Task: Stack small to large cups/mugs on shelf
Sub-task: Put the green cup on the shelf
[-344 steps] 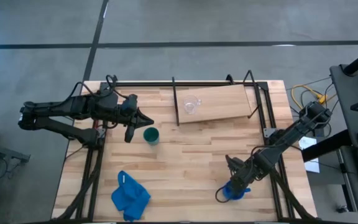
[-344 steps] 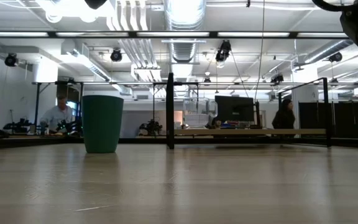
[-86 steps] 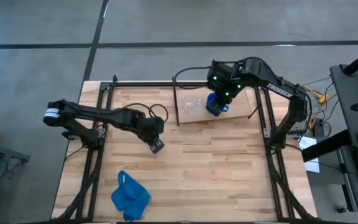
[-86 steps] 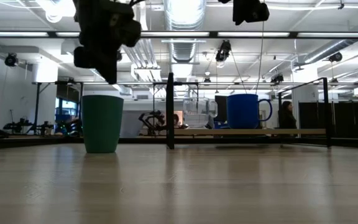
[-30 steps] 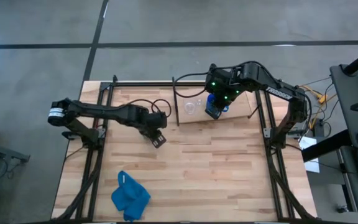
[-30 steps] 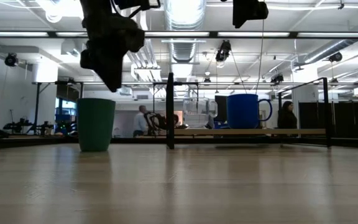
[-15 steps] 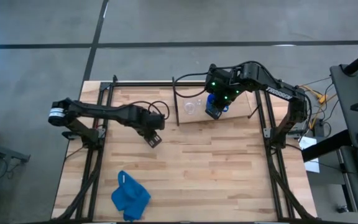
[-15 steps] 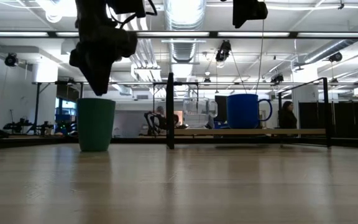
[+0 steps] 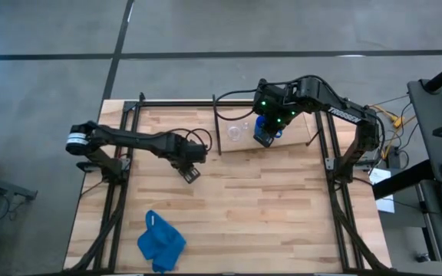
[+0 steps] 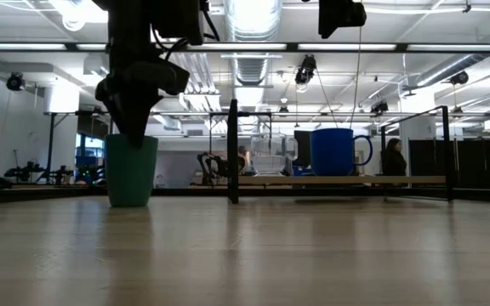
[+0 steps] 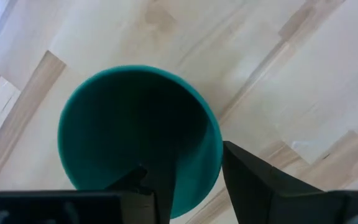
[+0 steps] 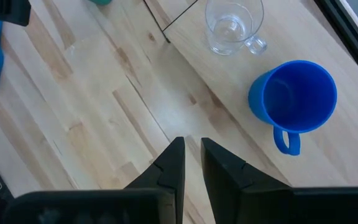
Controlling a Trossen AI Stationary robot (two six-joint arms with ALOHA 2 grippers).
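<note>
Behind the striped butcher-block bench [image 9: 236, 207] we see a large open workshop with ceiling ducts, and in the low view a distant person at the far right.

We find the left tool [image 11: 188, 186] poised directly above the dark green handleless cup [image 11: 140, 134], which stands upright on the bench, well apart from the pale wooden shelf board [image 9: 282, 126]. The cup's long axis is vertical and its open mouth faces the tool. One finger [image 11: 160, 180] hangs over the cup's interior while the other [image 11: 253, 180] sits outside the rim, so the tool is open and straddles the cup wall, holding nothing that we can confirm. We judge that closing on this wall is the coming move, and the left arm is clearly the nearer one.

On the shelf we see the small clear glass cup [image 12: 232, 25] and, just beside it, the bright blue handled mug [image 12: 293, 96], both upright. The right tool [image 12: 191, 162] hangs above them, nearly closed and empty.

Compared with a second ago, the left tool has dropped lower and shifted over the cup mouth; the right arm is unchanged.
</note>
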